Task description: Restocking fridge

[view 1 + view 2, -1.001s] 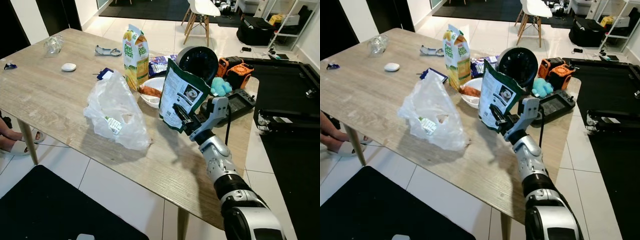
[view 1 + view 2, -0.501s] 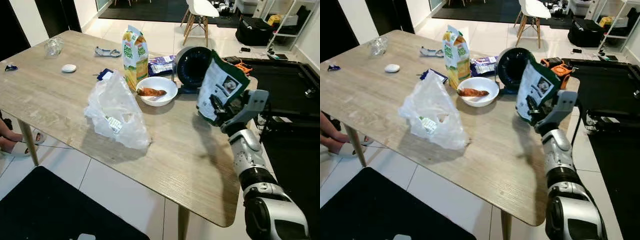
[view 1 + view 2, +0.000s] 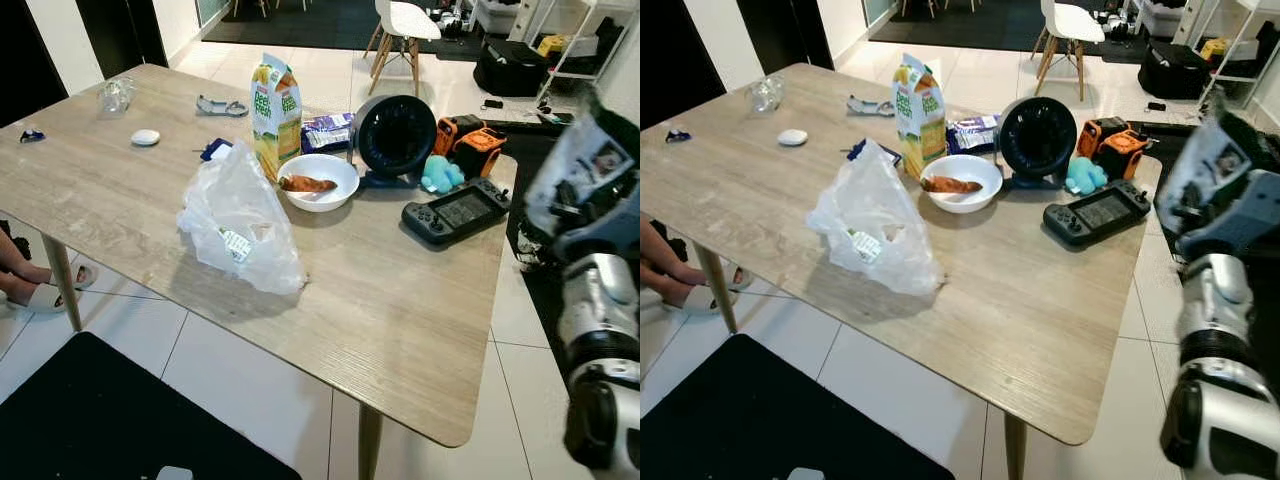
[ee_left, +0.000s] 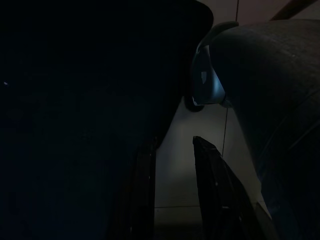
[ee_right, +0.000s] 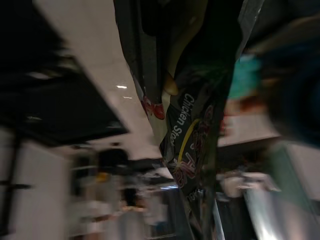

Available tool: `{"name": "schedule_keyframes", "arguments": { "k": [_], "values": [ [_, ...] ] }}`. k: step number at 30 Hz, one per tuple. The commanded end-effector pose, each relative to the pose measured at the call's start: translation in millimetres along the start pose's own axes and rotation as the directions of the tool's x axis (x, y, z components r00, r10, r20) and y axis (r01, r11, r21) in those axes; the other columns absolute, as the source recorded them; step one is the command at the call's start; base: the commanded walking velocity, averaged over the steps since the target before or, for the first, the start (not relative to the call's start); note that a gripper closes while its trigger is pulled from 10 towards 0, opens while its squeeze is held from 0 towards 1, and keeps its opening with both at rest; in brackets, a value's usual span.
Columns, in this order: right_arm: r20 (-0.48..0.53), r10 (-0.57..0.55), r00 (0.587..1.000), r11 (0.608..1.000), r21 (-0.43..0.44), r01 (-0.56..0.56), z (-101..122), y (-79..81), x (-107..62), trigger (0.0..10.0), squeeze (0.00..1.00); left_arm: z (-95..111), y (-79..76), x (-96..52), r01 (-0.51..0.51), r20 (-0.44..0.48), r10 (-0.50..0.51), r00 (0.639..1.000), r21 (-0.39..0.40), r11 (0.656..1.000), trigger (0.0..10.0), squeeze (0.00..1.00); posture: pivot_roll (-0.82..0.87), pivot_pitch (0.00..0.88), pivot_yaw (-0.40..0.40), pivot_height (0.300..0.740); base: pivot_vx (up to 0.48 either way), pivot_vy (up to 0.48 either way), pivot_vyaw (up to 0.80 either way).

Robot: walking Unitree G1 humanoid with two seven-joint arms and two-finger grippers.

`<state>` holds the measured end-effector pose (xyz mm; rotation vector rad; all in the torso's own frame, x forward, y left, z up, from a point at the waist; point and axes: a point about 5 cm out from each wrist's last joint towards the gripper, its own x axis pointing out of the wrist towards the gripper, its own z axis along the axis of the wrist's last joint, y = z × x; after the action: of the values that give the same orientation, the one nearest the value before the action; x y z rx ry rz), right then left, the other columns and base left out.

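Right tool [image 3: 1192, 210] of mine grips the food pouch [image 3: 1200, 165] clear of the bench [image 3: 1040, 310] edge, beyond the game console [image 3: 1098, 212]; I should hold it firmly and upright, avoiding swing, on the way to the fridge.

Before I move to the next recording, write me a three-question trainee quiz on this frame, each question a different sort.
1. True or false: the right gripper holds the green-and-white printed food pouch off the table's right edge.
2. Multiple choice: what lies in the round white bowl? A) a teal plush toy B) an orange-brown sweet potato C) a game controller
3. Fill in: the tall yellow-and-green juice carton stands ___ on the light wooden table.

Key: 1 true; 2 B; 3 upright.
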<state>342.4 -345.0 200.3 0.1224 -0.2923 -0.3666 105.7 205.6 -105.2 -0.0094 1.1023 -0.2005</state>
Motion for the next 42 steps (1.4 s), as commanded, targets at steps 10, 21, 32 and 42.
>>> {"name": "schedule_keyframes", "arguments": {
  "k": [10,21,32,42],
  "values": [
    [-0.111,-0.261,0.959,0.942,-0.246,0.227,-15,-65.4,-26.7,10.0,0.00,-3,-22.9,6.0,0.070,-0.011,-0.071,0.997,-0.009,0.997,10.0,0.00,0.11,0.000,-0.052,0.740,0.000,0.000,0.00],
    [-0.408,-0.424,0.808,0.843,-0.505,0.187,-84,-106.4,-98.5,10.0,0.00,-4,-21.1,6.0,0.045,-0.026,-0.045,0.999,-0.018,0.999,10.0,0.00,0.10,0.000,-0.052,0.740,0.000,0.000,0.00],
    [-0.621,-0.464,0.631,0.836,-0.543,0.080,-141,-108.6,-171.1,10.0,0.00,-6,-21.6,6.0,0.035,-0.037,-0.036,0.999,-0.021,0.999,10.0,0.00,0.10,0.000,-0.051,0.740,0.000,0.000,0.00],
    [-0.832,-0.391,0.394,0.871,-0.473,-0.136,-189,-87.5,-254.5,10.0,0.00,-6,-22.0,6.3,0.029,-0.045,-0.030,0.999,-0.021,0.999,10.0,0.00,0.09,0.000,-0.055,0.740,0.000,0.000,0.00]
  ]
}}
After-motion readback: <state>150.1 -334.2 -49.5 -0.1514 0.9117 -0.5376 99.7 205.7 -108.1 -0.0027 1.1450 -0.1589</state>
